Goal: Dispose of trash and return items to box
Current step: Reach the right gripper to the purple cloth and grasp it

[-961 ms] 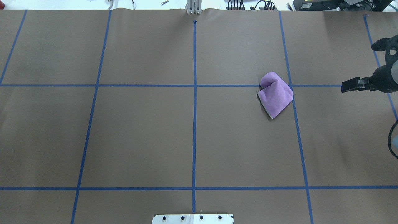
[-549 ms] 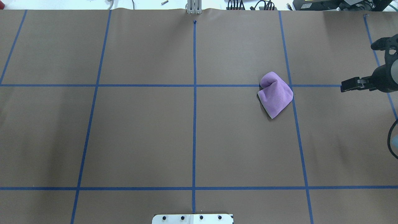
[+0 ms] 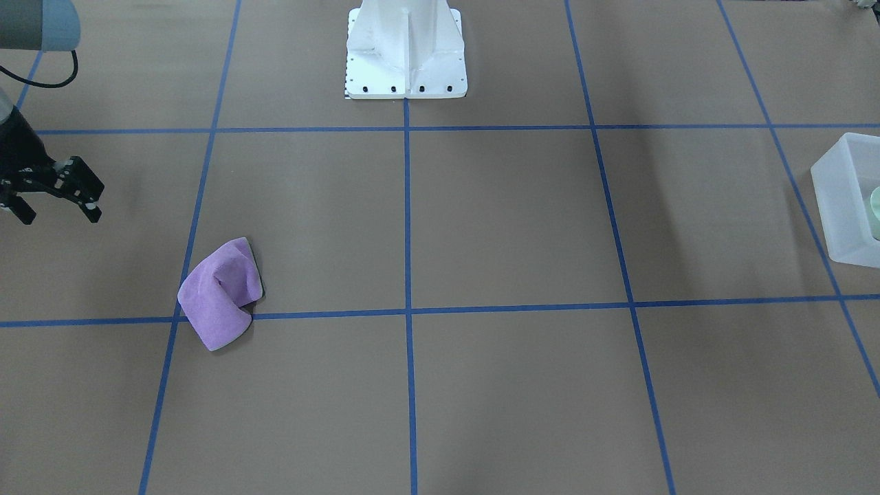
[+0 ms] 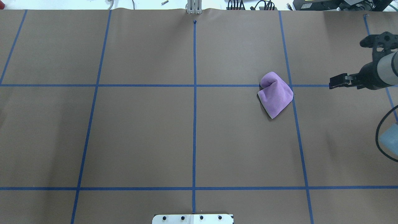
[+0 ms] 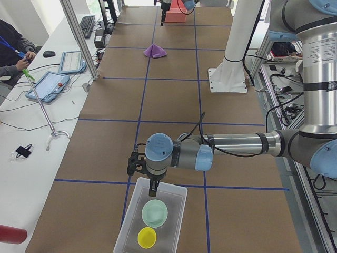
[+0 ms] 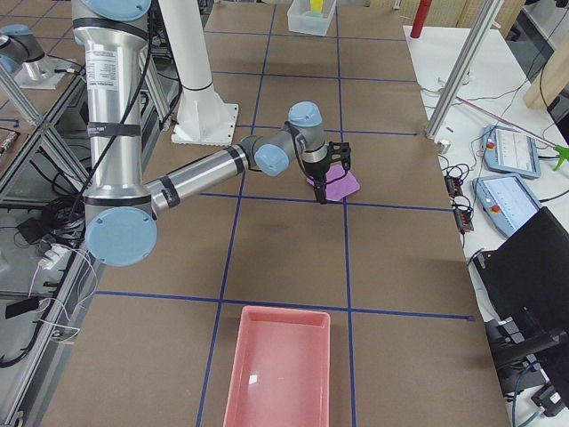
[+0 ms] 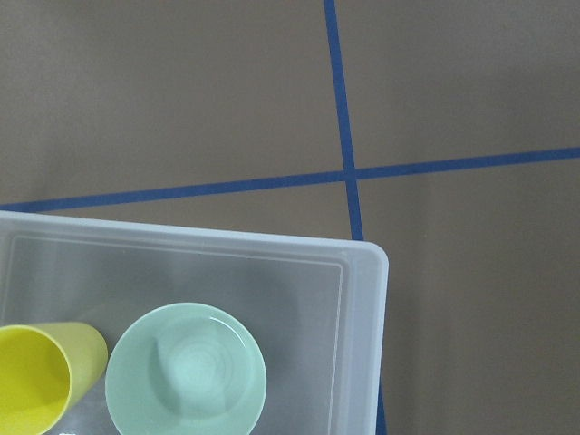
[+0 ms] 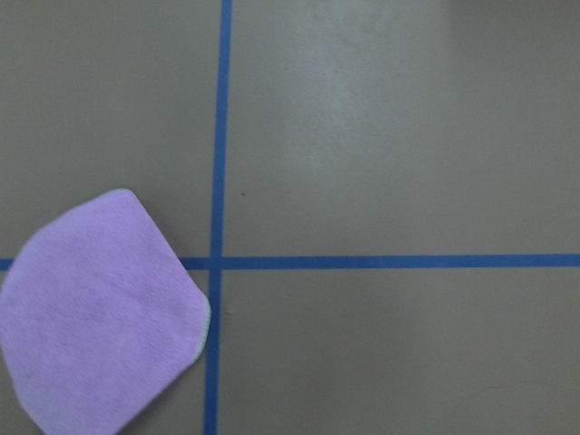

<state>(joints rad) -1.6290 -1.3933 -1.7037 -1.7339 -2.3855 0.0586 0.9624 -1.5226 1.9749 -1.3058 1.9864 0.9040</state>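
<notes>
The pale mint-green bowl (image 7: 186, 372) lies in the frosted white box (image 7: 362, 317), beside a yellow cup (image 7: 36, 376). Both also show in the exterior left view: the bowl (image 5: 155, 213) and the box (image 5: 131, 211). My left gripper (image 5: 152, 190) hangs over the box's end nearest the table's middle. It shows only in that side view, so I cannot tell whether it is open or shut. My right gripper (image 3: 58, 212) is open and empty. It hovers at the table's right side (image 4: 332, 84), apart from a crumpled purple cloth (image 4: 276, 95).
A pink-red bin (image 6: 280, 374) stands at the table's end on my right. The white robot base (image 3: 405, 55) is at the table's middle edge. Blue tape lines grid the brown table. Operators' tablets and cables lie past the far edge.
My right gripper has moved a little left in the overhead view, toward the purple cloth. The cloth has not moved.
</notes>
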